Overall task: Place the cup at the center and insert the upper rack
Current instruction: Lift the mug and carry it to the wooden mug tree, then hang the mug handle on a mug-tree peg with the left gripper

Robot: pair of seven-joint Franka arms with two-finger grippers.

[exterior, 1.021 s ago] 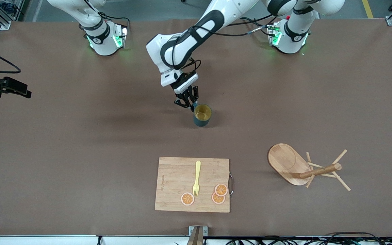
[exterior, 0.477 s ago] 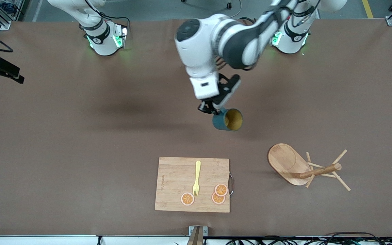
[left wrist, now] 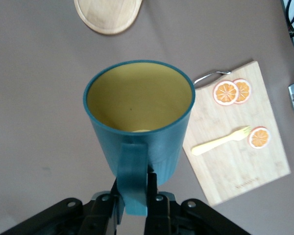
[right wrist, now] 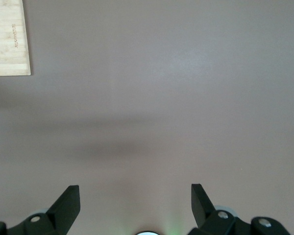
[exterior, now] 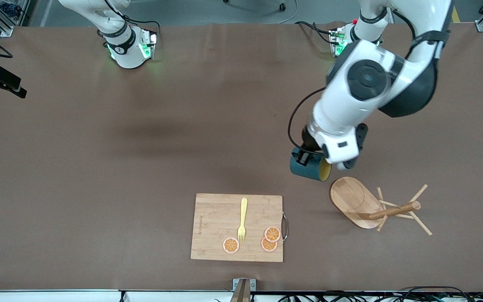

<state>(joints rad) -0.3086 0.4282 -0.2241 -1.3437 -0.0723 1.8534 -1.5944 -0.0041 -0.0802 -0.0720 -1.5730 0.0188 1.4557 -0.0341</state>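
Observation:
My left gripper is shut on the loop handle of the dark teal cup, which has a mustard-yellow inside. In the front view the cup hangs tipped on its side well above the table. It is beside the oval base of the upper rack, with its mouth turned toward that base. My left gripper is mostly hidden under its own wrist. The upper rack, a light wooden mug tree, stands upright on the table. Its base shows in the left wrist view. My right gripper waits open over bare table.
A wooden cutting board lies nearer the front camera than the cup, toward the table's middle. On it are a yellow fork and three orange slices. It has a metal handle on the rack's side. The table top is brown.
The left arm lifted the cup from the table's middle, tipped it onto its side and carried it toward the left arm's end, next to the rack's base. The right hand shifted slightly.

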